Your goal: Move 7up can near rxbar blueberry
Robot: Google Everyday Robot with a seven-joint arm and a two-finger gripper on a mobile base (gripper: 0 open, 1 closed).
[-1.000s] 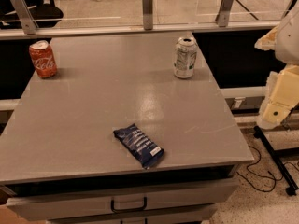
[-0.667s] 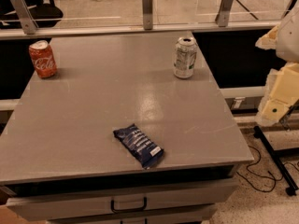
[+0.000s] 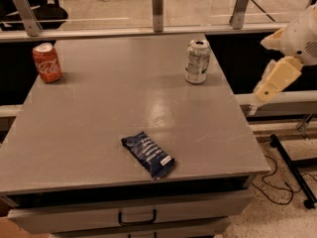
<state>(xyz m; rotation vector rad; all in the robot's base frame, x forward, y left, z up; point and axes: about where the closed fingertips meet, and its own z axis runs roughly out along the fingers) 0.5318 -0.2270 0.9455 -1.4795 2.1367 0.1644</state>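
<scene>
Cream gripper (image 3: pixel 271 85) angled downward beside table (image 3: pixel 99 128) edge, clear of 7up can (image 3: pixel 197 62)

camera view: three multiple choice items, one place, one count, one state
1. The silvery-white 7up can with green markings stands: A at the grey table's far right; B at its front left corner; C inside a drawer.
2. Drink cans on the table: A one; B two; C three.
3. The robot's gripper: A holds the can; B hangs off the table's right side, apart from the can; C rests mid-table.
Answers: A, it is near the far right corner; B, it plus a red cola can; B, it is beyond the right edge.
</scene>
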